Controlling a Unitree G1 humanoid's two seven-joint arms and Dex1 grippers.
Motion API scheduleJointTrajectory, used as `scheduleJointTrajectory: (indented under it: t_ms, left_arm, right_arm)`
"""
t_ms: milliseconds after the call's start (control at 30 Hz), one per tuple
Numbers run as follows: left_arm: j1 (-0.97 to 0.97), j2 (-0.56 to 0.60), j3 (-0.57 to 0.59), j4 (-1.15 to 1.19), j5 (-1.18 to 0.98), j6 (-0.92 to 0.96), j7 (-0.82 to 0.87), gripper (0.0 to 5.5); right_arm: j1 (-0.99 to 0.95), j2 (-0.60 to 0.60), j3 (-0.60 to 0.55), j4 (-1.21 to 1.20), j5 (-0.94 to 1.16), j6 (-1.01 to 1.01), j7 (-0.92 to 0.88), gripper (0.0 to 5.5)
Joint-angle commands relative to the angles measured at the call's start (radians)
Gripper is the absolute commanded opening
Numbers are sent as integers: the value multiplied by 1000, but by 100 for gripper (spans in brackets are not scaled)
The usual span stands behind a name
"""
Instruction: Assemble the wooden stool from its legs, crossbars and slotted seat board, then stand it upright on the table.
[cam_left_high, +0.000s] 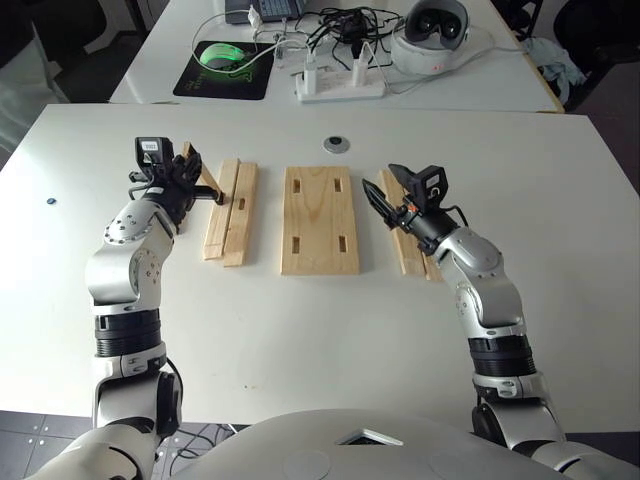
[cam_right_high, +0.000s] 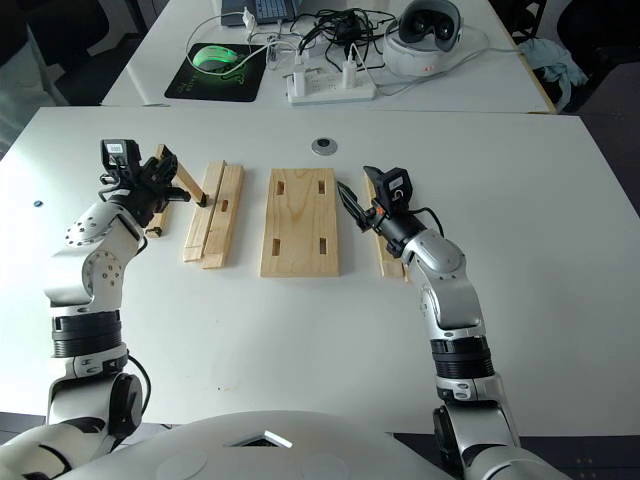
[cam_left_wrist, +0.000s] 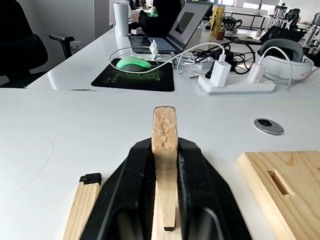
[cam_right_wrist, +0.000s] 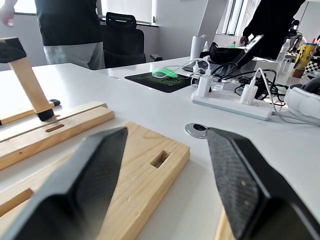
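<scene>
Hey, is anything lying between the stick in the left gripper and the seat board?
Yes. Two wooden bars lie flat on the table, side by side, between the stick clamped in the left gripper and the seat board. The stick would have to go over them.

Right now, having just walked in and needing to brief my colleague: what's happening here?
A humanoid robot is early in building a wooden stool. Its left end effector is shut on one wooden bar, tilted over two left pieces lying on the table. Its right end effector is open over the right pieces beside the flat slotted seat board.
</scene>
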Motion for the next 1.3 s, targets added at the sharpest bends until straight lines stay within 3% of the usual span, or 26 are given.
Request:
scheduleJointTrajectory:
  t_ms: [33,900,1300]
  left_arm:
    - [-33,-2,6,-9,-3,30,8,43]
    - [9,-18,43,34,-14,58,2,43]
    - [59,-9,-36,59,37,34,-16,43]
  right_arm:
    - [-11,3,5,1,-2,8,5,292]
    - [-17,2,7,-11,7,28,14,292]
    - [-16,3,12,-26,-3,36,4,292]
